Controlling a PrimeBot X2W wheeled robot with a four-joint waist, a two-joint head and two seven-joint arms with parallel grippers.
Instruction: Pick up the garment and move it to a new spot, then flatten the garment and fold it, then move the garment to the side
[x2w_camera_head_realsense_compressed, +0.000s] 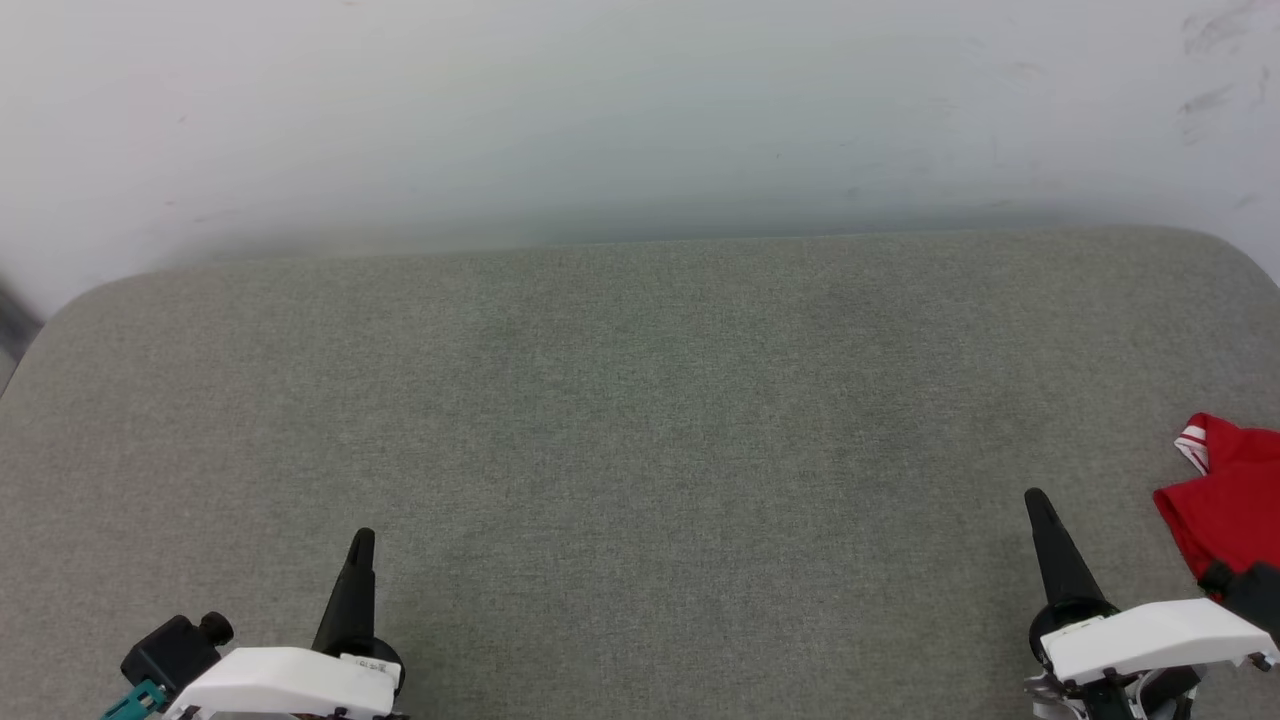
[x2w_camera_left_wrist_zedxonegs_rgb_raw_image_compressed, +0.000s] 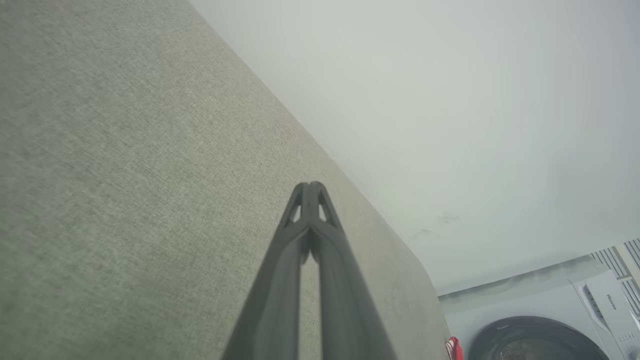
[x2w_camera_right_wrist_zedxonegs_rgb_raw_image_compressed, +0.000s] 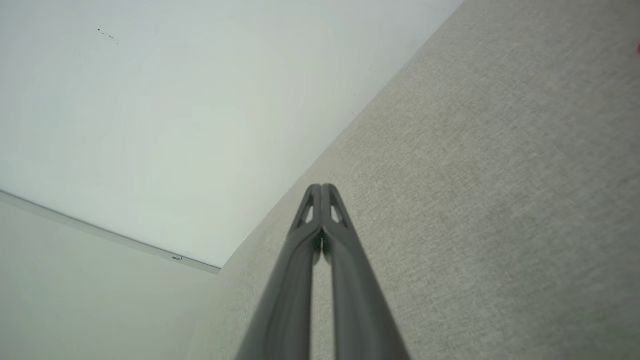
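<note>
Your left claw (x2w_camera_head_realsense_compressed: 362, 545) sits pinched shut at the lower left of the head view, its two dark fingers pressed into a single point aimed up the frame over grey-green fabric. The left wrist view confirms it: the fingertips meet, with just a thin slit showing lower down between the shanks. Your right claw (x2w_camera_head_realsense_compressed: 1036, 500), at the lower right, is likewise closed tight, its tips together in its own wrist view. Neither claw grips anything, and neither tip touches the fabric.

Around them spreads the padded bench (x2w_camera_head_realsense_compressed: 640, 420), covered in woven cloth with rounded far corners, running back to a pale wall (x2w_camera_head_realsense_compressed: 600, 110) that is scuffed toward the upper right.

You will find the garment (x2w_camera_head_realsense_compressed: 1232, 510) bunched on the bench at the right edge of the head view, cut off by the frame. It lies to the right of your right claw and apart from its fingers. What shows is red cloth with a patch of white-and-red striped trim at its upper left corner. A black part of the right wrist overlaps its lower edge in that view.

From the left wrist view, a sliver of red shows at the bench's far corner, beside a white front-loading washing machine (x2w_camera_left_wrist_zedxonegs_rgb_raw_image_compressed: 540, 335) against the wall.
</note>
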